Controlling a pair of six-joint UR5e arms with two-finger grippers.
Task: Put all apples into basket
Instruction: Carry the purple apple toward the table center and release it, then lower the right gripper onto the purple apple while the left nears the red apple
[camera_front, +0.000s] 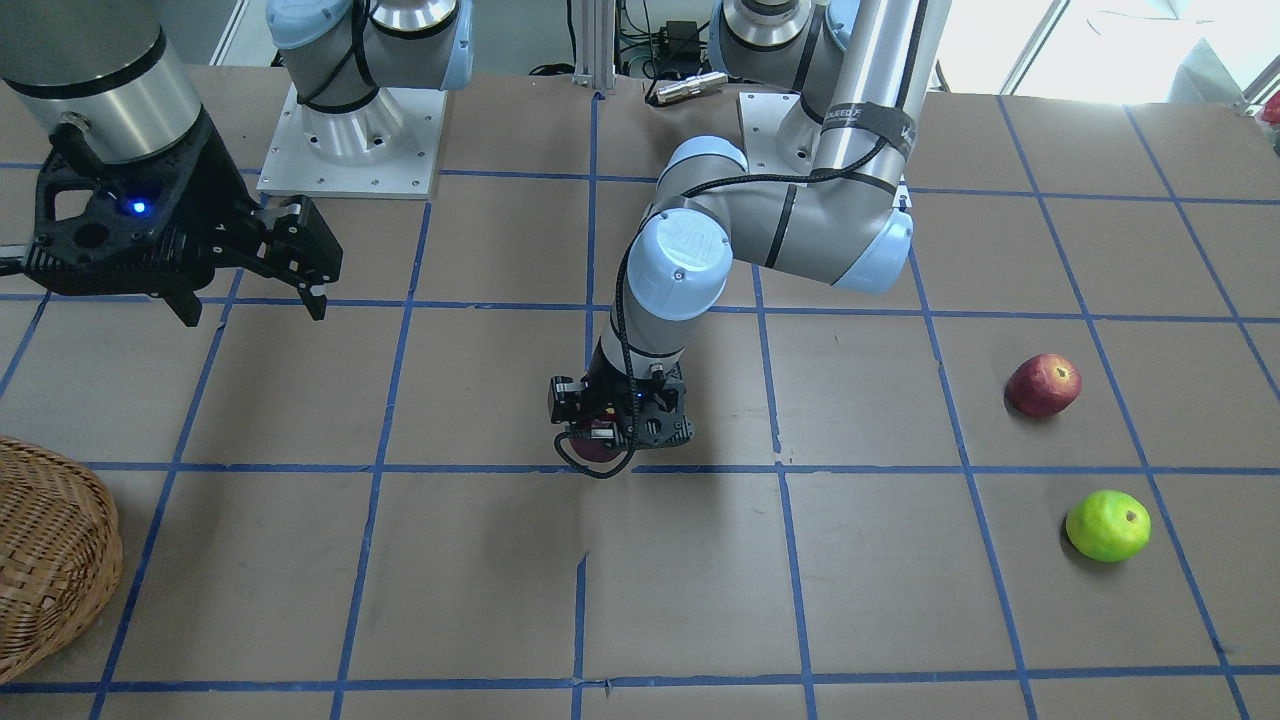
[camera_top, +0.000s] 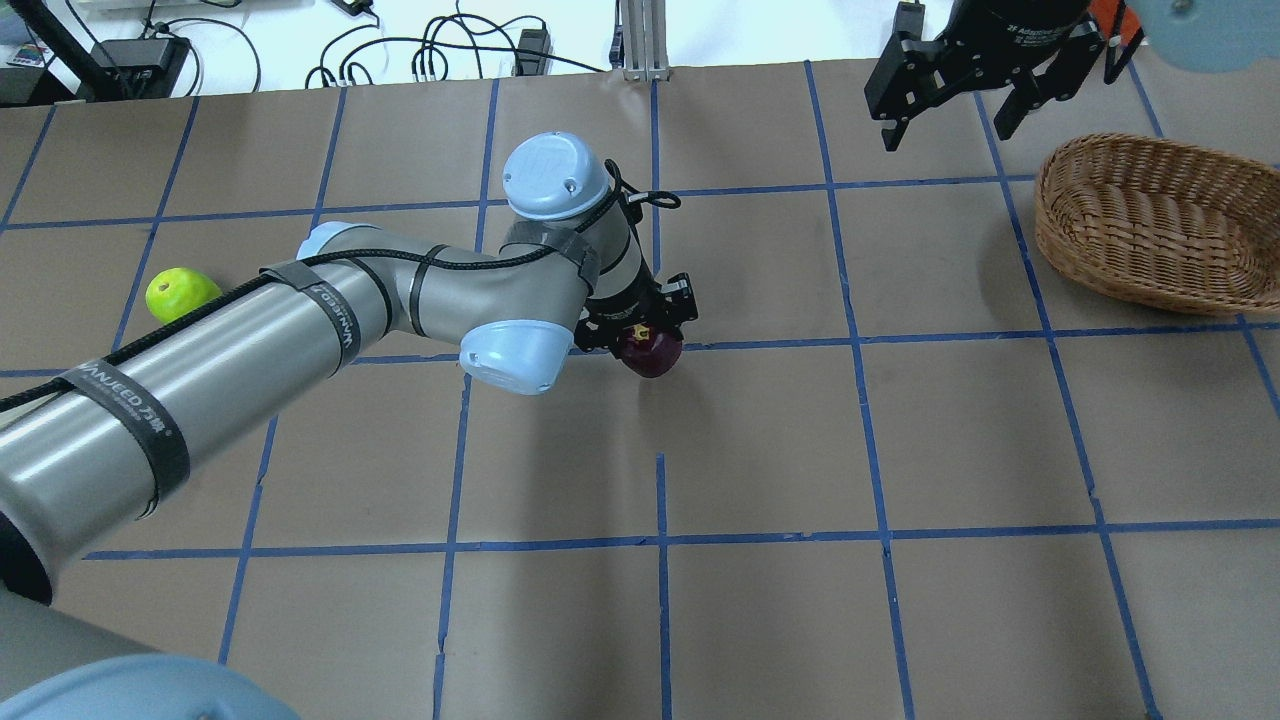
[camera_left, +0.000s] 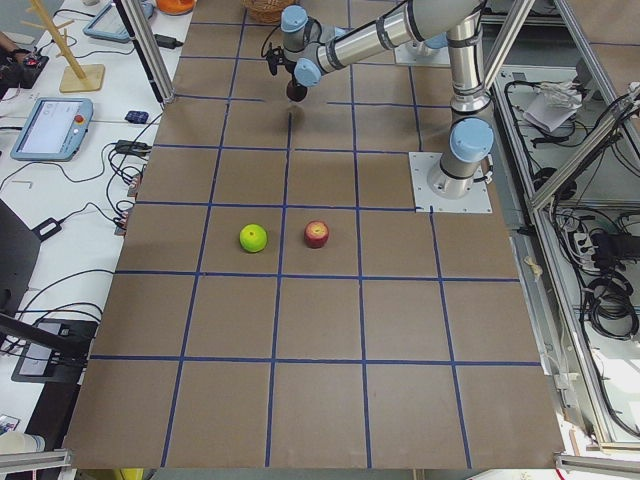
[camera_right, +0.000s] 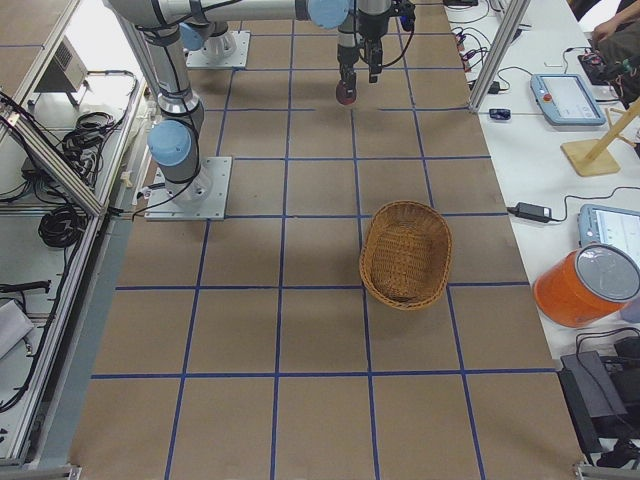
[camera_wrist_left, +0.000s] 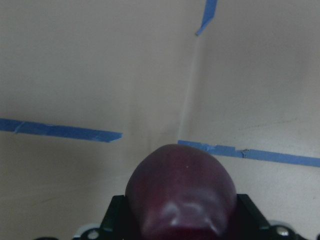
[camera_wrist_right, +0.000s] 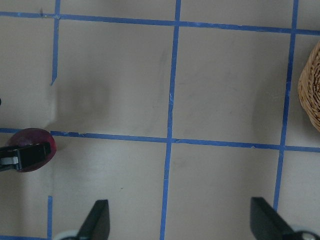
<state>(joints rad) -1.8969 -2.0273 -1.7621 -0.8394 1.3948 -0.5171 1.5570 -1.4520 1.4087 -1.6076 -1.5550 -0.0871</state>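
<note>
My left gripper (camera_front: 612, 438) is shut on the dark maroon apple (camera_top: 652, 353) and holds it just above the middle of the table. The apple fills the bottom of the left wrist view (camera_wrist_left: 181, 192) and shows at the left edge of the right wrist view (camera_wrist_right: 25, 141). The red apple (camera_front: 1043, 384) and the lime green apple (camera_front: 1107, 525) lie on the table on my left side; the green one also shows in the overhead view (camera_top: 182, 293). The wicker basket (camera_top: 1150, 225) stands on my right side. My right gripper (camera_top: 945, 135) hangs open and empty, above the table, near the basket.
The table is brown board with a grid of blue tape. The arm base plates (camera_front: 350, 140) are at the robot's edge, with a small metal part (camera_front: 685, 88) between them. Side benches hold tablets and an orange tub (camera_right: 585, 285).
</note>
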